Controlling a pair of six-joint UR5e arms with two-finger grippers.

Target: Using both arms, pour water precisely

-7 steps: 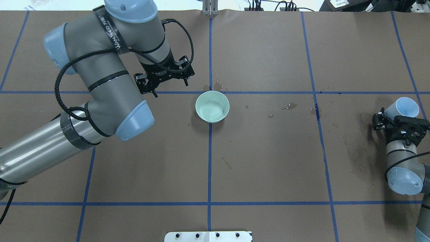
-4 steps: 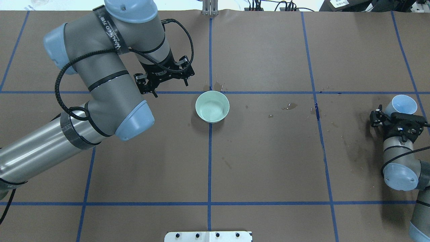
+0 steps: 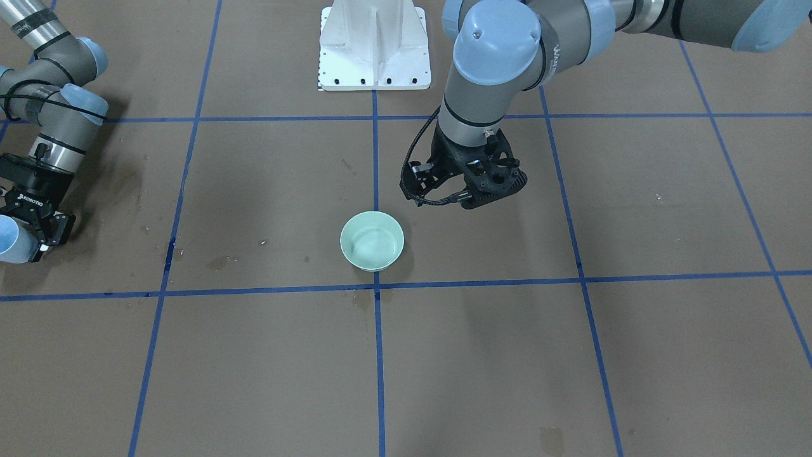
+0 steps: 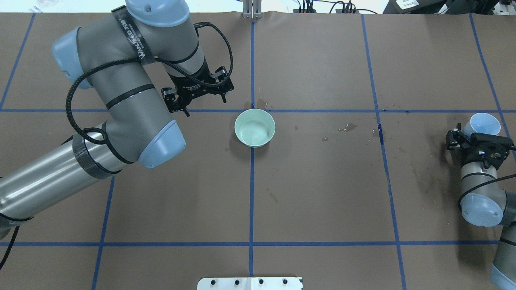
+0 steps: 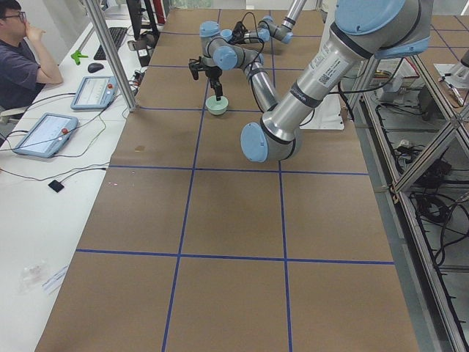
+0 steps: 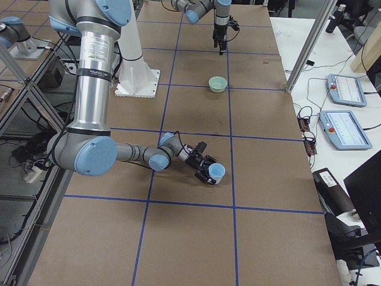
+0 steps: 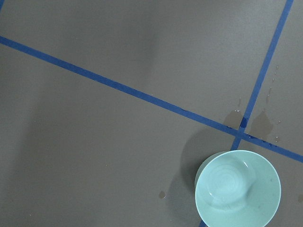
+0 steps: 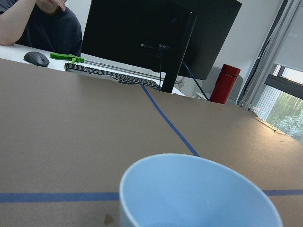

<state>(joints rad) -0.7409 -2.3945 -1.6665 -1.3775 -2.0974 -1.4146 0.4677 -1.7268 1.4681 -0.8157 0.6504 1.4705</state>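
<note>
While the right hand (image 4: pixel 479 136) grips a pale-blue cup (image 4: pixel 484 123), the left hand (image 4: pixel 197 92) hangs near the green bowl (image 4: pixel 254 128). Whether the left hand is wide or narrow, I cannot tell.

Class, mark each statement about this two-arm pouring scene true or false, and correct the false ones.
1. The right gripper holds a light-blue cup. True.
2. The green bowl is gripped by the left gripper. False: the bowl stands free on the table, and the left gripper is beside it, open and empty.
3. The bowl stands close to a crossing of blue tape lines. True.
4. The cup is tipped over the bowl. False: it is far from the bowl, at the table's end on the robot's right.
5. Wet spots mark the brown table between bowl and cup. True.
</note>
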